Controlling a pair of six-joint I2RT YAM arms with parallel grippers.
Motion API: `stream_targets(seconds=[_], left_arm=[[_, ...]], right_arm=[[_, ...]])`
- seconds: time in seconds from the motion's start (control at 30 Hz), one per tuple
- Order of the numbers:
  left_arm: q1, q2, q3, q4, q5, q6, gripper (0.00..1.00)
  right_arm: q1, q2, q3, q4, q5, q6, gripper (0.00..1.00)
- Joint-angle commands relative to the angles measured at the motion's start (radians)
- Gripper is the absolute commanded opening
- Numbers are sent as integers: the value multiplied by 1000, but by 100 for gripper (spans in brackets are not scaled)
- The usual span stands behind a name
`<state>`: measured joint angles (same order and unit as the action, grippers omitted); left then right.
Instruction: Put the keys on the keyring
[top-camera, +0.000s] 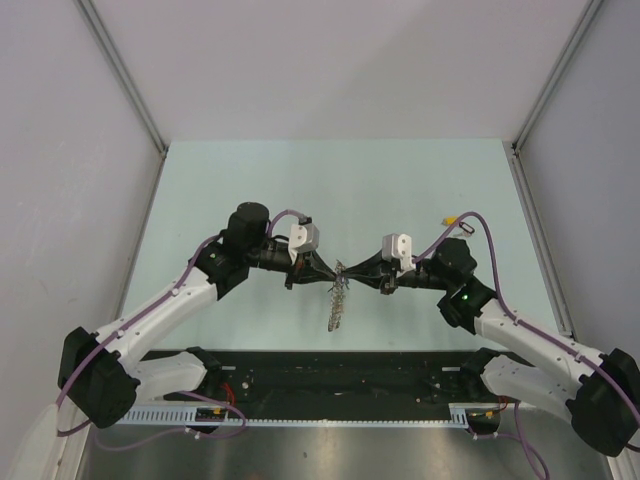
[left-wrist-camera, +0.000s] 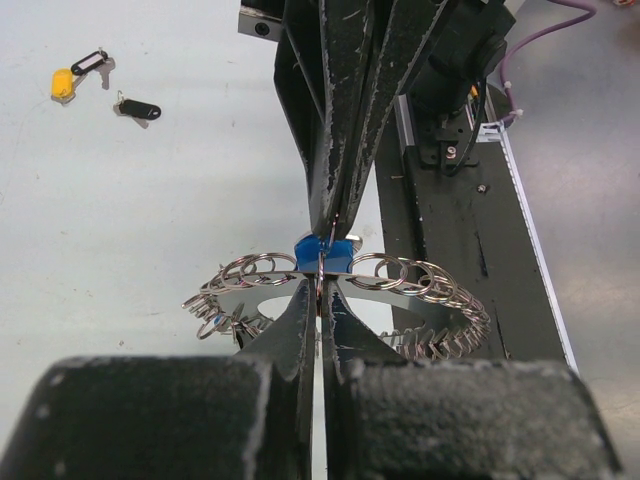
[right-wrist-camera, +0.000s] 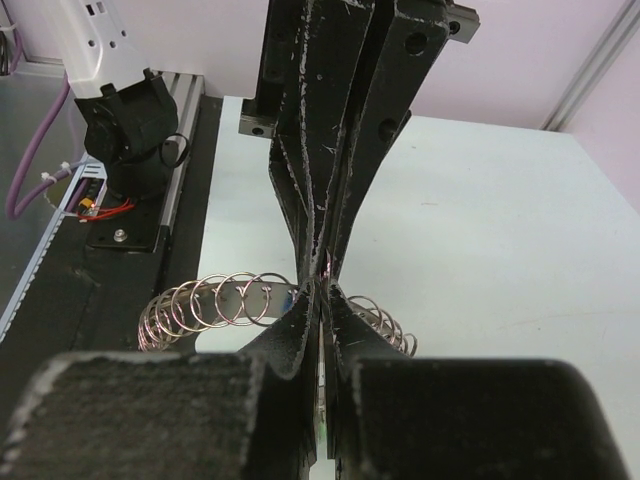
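Left wrist catches yellow tag (left-wrist-camera: 63, 83), two black tags (left-wrist-camera: 140, 109); both tools clenched, tip-to-tip at ribbed metal keyring (left-wrist-camera: 400, 275).

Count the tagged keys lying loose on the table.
3, all in the left wrist view's far corner: a yellow-tagged key and, beside it, two black-tagged keys. Others may be hidden behind the arms.

The left gripper (left-wrist-camera: 320, 300), black and scuffed, has its fingers pressed together at the rim of a large silver-grey metal keyring (left-wrist-camera: 400, 285) — a flat band strung with many small wire loops. Directly opposite, the right gripper (left-wrist-camera: 328, 232) meets it tip to tip, also closed. A small blue plastic tag (left-wrist-camera: 322, 253) sits just behind the meeting point. Well apart, on the pale tabletop (left-wrist-camera: 130, 220), lie a yellow-tagged key (left-wrist-camera: 66, 80) and two black-tagged keys (left-wrist-camera: 140, 108) — near each other.
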<state>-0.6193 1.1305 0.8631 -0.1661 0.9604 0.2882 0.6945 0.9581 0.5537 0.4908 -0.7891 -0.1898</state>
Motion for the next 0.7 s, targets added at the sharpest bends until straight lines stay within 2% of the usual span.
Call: stream_targets(seconds=[0.0, 0.67], left_arm=[[4, -6, 25, 48, 63, -3, 0], [4, -1, 28, 43, 57, -1, 1]], right_arm=[[8, 8, 14, 34, 24, -16, 0], [13, -28, 14, 15, 45, -22, 0]])
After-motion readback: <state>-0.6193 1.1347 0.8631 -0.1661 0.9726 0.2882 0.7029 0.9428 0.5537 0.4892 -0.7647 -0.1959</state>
